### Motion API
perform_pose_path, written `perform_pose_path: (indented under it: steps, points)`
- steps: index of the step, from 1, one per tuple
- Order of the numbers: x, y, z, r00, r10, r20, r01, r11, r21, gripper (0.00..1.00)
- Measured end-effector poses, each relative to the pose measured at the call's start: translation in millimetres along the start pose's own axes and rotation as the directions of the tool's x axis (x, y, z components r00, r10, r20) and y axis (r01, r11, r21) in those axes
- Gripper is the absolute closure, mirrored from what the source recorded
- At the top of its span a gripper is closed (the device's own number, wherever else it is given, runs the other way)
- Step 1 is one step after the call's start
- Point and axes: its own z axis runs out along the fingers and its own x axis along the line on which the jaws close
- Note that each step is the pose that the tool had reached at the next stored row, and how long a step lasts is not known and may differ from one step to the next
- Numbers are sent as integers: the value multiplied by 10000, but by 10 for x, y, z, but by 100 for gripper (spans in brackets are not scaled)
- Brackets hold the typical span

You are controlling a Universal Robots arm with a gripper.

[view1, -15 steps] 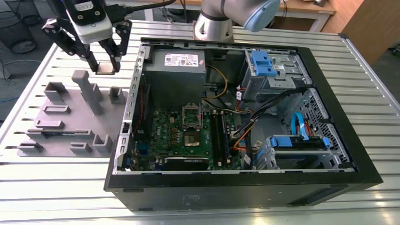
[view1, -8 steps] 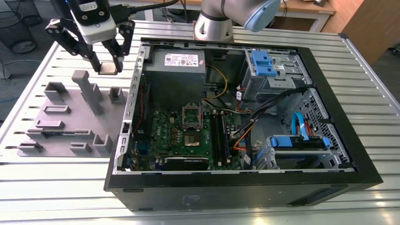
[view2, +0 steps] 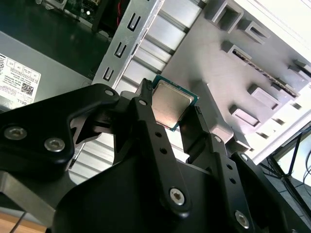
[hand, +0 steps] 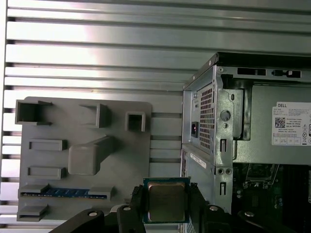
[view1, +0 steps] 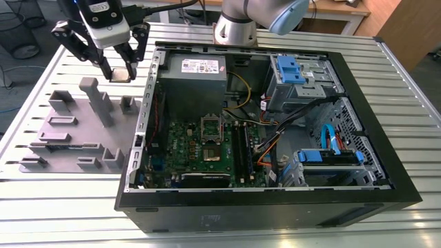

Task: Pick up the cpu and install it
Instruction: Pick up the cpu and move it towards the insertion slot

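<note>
The fingers are clamped on the cpu, one black finger against each of two opposite edges, and they hold it lifted off the grey fixture plate with its flat face roughly level. In both wrist views the shiny metal top of the cpu shows between the fingers, with its thin green rim visible around it. In the exterior view the cpu hangs at about one o'clock from the fixture plate's tall post and just beside the outer wall of the open computer case, at about ten o'clock from the green motherboard and nine o'clock from the grey power supply. In the first wrist view a blue strip lies in one of the fixture plate's slots. Plate and case both rest on the slatted metal worktop, and the arm's base stands at twelve o'clock of the case.
</note>
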Motion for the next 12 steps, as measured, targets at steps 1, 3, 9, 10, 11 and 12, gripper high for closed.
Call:
perform_pose_path:
  steps: [1, 3, 9, 10, 11, 12]
  points:
    - [-5, 0, 0, 10000, 0, -1, 0, 10000, 1, 53]
    - [-15, 0, 1, 10000, 0, 0, 0, 10000, 0, 53]
    - [-44, -1, 3, 10000, 1, 0, -1, 10000, 0, 53]
    - [-47, -1, 3, 10000, 0, 0, 0, 10000, 0, 53]
    - [-49, -1, 3, 10000, 0, 0, 0, 10000, 0, 53]
    - [-51, -1, 3, 10000, 0, 0, 0, 10000, 1, 53]
